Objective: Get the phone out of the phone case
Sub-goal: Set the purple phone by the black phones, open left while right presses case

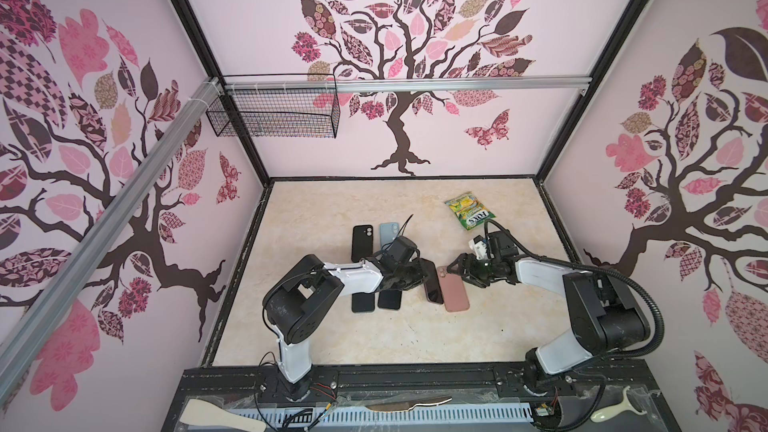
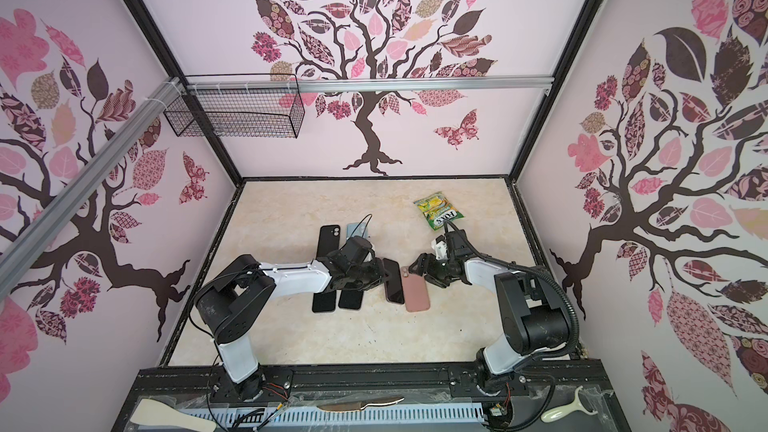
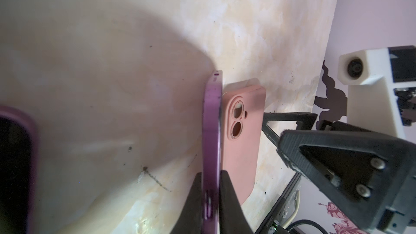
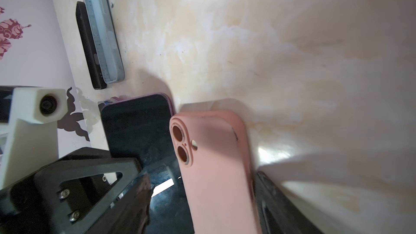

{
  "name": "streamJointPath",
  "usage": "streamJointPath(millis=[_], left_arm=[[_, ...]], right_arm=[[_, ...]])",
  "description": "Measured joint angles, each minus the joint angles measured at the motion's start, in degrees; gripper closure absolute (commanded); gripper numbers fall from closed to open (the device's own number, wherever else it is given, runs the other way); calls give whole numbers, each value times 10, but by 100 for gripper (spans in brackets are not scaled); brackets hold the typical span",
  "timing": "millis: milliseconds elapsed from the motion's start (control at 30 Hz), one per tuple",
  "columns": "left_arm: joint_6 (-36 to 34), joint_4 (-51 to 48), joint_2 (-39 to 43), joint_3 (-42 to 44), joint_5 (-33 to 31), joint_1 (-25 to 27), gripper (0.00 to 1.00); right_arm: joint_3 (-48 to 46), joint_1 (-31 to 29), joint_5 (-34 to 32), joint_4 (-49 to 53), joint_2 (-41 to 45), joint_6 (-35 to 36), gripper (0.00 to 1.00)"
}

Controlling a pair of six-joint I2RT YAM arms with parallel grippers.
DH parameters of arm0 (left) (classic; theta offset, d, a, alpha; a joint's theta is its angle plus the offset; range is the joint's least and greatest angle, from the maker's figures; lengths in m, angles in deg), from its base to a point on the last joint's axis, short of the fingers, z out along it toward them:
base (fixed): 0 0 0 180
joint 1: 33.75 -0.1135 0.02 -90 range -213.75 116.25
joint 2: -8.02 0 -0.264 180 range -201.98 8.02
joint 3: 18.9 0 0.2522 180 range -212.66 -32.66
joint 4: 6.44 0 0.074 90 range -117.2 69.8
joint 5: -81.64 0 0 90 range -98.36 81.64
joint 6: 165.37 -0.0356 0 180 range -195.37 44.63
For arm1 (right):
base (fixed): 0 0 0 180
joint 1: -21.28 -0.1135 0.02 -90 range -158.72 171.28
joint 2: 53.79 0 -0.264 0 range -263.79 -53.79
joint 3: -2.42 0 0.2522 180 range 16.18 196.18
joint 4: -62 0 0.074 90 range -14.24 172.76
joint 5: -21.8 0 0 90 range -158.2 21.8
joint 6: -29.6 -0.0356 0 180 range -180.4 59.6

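A purple phone (image 1: 432, 286) (image 2: 392, 286) with a dark screen sits mid-table, tilted on one long edge. My left gripper (image 3: 211, 176) (image 1: 419, 278) is shut on that phone's rim (image 3: 211, 131). Right beside it a pink phone case (image 1: 456, 292) (image 2: 415, 295) (image 3: 243, 136) lies back up, camera holes toward the far wall. My right gripper (image 4: 201, 175) (image 1: 456, 270) is open and straddles the case's camera end (image 4: 216, 176). One finger is close to the case's edge; the other stands apart over the phone's screen (image 4: 135, 127).
A black case (image 1: 361, 238) and a light blue case (image 1: 388, 232) lie behind the left gripper. Two black phones (image 1: 362, 303) (image 1: 389, 300) lie under the left arm. A green candy bag (image 1: 469, 211) lies at the back right. A wire basket (image 1: 274, 112) hangs on the back wall.
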Motion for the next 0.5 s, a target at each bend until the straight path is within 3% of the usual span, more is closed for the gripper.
streamJointPath(millis=[500], left_arm=[[-12,-48,15,14,-14,-5,51]], right_arm=[[0,-3,-7,-4,-2,0,26]])
